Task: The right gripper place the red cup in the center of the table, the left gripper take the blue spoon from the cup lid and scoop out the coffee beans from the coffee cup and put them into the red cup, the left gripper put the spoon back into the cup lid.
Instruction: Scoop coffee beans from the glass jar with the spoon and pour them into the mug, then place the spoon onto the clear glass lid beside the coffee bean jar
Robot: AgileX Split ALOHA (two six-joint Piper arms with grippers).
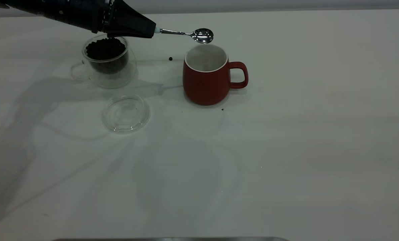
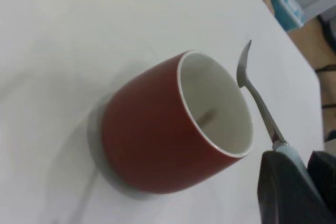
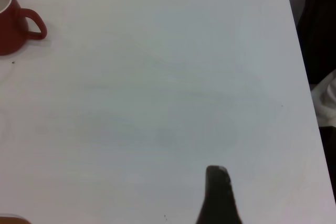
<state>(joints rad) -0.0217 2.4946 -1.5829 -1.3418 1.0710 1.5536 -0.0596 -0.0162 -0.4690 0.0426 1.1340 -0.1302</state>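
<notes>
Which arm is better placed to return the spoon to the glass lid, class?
Left. The left gripper already holds the blue spoon above the red cup, and the cup lid lies flat on the table.

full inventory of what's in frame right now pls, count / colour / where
red cup: 1, dark red with white inside, upright near the table's middle, handle toward the right arm's side
coffee cup: 1, clear glass, on the left arm's side of the red cup
coffee beans: a heap, near black, inside the coffee cup
stray beans: 2 seen, dark, one between the cups, one by the red cup's base
cup lid: 1, clear glass, flat on the table in front of the coffee cup, nothing on it
blue spoon: 1, metal bowl, pale blue handle, bowl above the red cup's far rim, no beans visible in it
table: 1, white
left gripper: black, above the coffee cup, clamped on the spoon's handle
right gripper: dark, away from the cups
</notes>
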